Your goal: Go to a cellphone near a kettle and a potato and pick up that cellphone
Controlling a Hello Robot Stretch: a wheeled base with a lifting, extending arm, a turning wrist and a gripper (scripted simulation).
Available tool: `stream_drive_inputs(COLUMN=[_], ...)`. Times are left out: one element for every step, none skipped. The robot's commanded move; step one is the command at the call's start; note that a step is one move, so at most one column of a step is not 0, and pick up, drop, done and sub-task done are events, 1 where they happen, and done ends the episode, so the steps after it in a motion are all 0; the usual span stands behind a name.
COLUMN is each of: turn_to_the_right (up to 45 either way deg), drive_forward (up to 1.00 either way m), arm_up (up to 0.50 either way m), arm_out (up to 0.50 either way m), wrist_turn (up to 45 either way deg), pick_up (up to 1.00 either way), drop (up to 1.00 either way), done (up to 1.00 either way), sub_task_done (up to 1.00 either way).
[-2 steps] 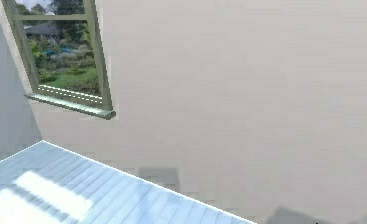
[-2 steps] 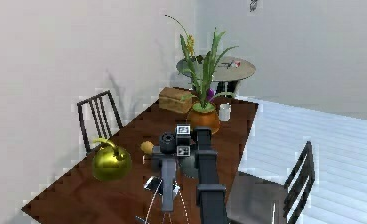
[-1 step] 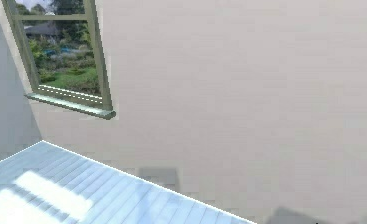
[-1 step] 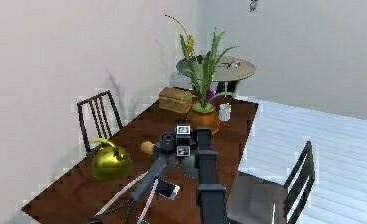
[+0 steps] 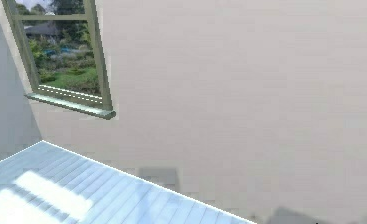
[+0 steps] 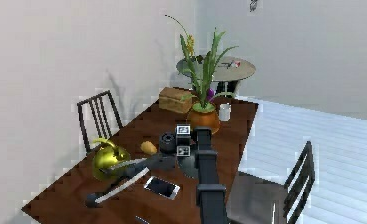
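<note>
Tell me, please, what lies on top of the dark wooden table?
A kettle, potato, cellphone, wooden box, mug and potted plant; the arm hides the tabletop beneath it.

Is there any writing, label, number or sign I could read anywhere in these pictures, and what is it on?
No text can be read here.
On the white squares at the arm: black marks, a pattern, no words.
On the cellphone lying on the table: too small to read.
On the box: no lettering can be made out.
</note>
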Motion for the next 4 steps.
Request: stream_drive_inputs(turn_to_the_right=[0.0,0.0,0.0,0.0], drive_forward=[0.00,0.00,0.00,0.00], arm_up=[0.00,0.00,-0.30,0.00], arm_out=[0.00,0.00,0.00,0.00], wrist_turn=[45.0,39.0,0.0,0.0], pick_up=[0.00,0.00,0.00,1.00], drop=[0.00,0.00,0.00,0.00], done=[0.00,0.00,0.00,0.00], sub_task_done=[0.00,0.00,0.00,0.00])
